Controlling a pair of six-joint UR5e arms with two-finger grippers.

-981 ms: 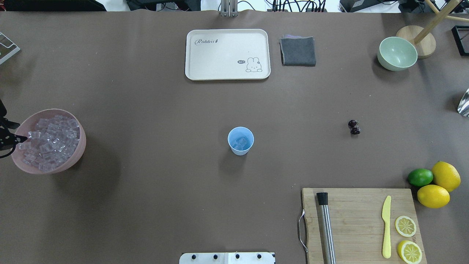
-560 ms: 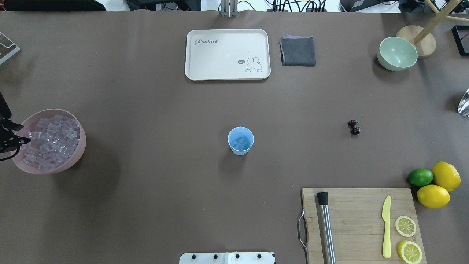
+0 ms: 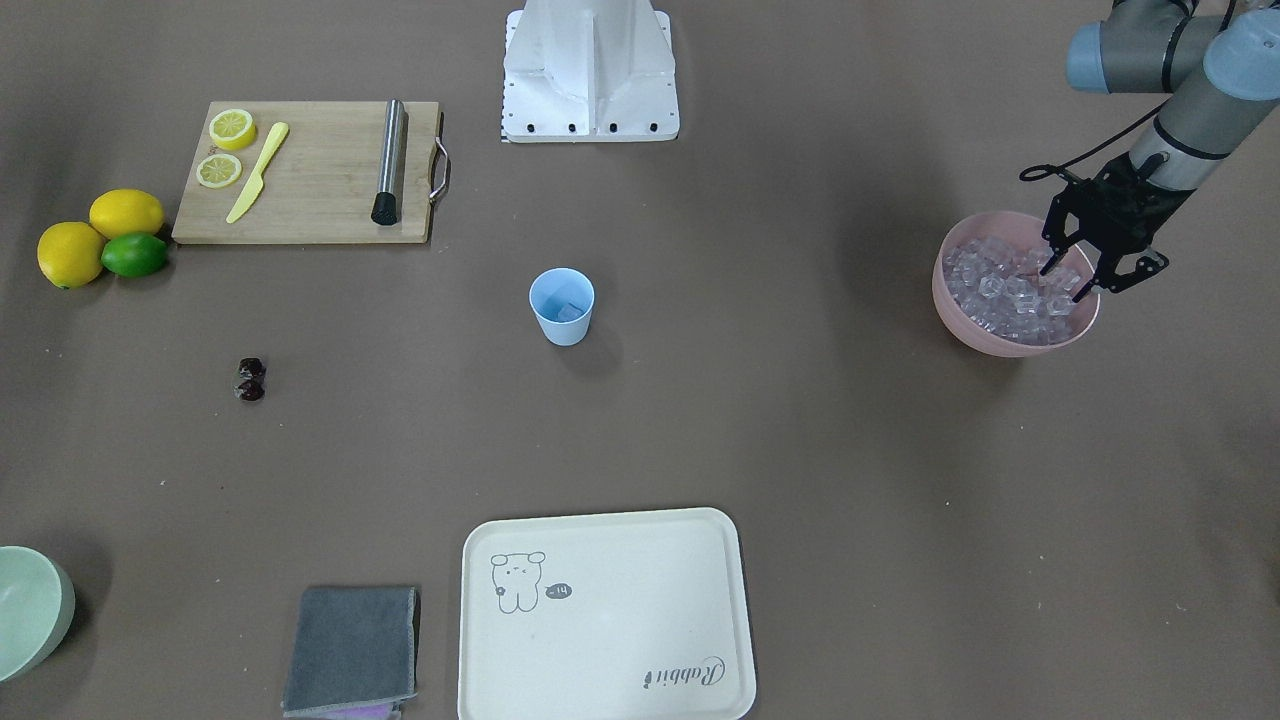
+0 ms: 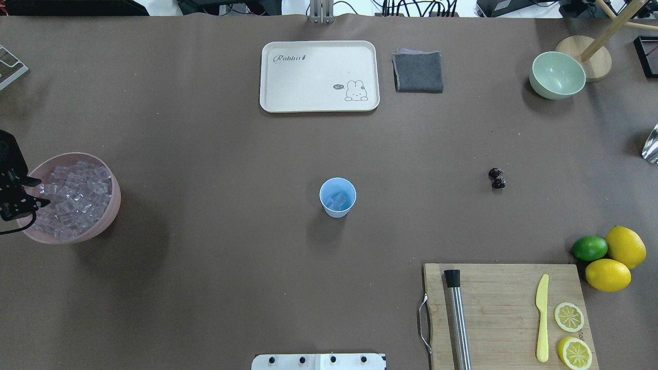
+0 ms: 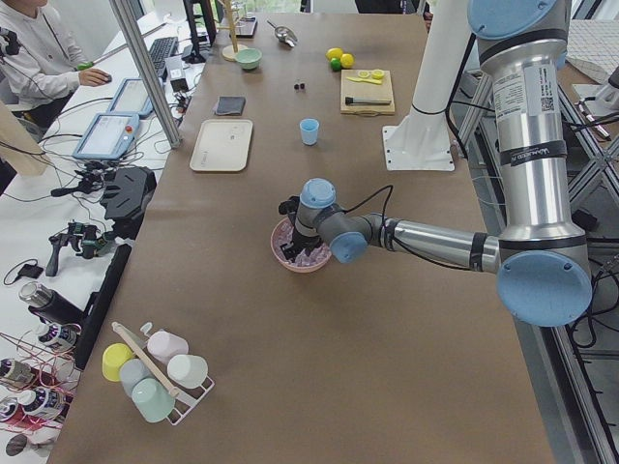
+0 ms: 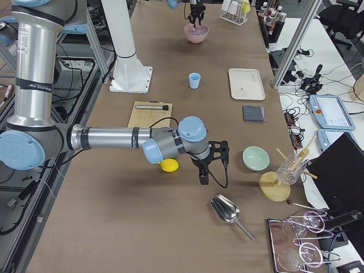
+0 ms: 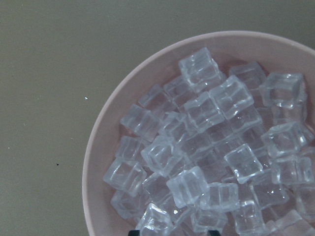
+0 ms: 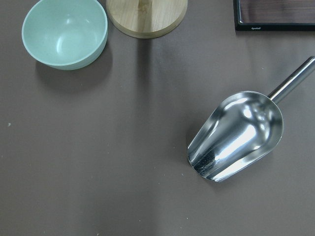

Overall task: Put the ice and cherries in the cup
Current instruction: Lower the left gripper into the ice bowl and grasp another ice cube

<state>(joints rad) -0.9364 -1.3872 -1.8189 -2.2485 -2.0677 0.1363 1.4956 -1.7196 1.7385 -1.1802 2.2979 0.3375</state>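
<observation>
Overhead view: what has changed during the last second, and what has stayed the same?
The left gripper has moved a little further in from the view's left edge, over the pink bowl. Its jaws are open, with the tips down at the ice, and it has taken hold of nothing. The cup, which already has some ice in it, and the cherries on the table have not moved.

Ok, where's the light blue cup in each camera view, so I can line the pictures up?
Exterior front-facing: cup just above centre.
Overhead exterior: cup at centre.
Exterior left: cup top middle.
Exterior right: cup top middle.
Left wrist-mounted: not in it.
Right wrist-mounted: not in it.
Landmark: cream tray, beyond the cup from the robot, in all four exterior views.
</observation>
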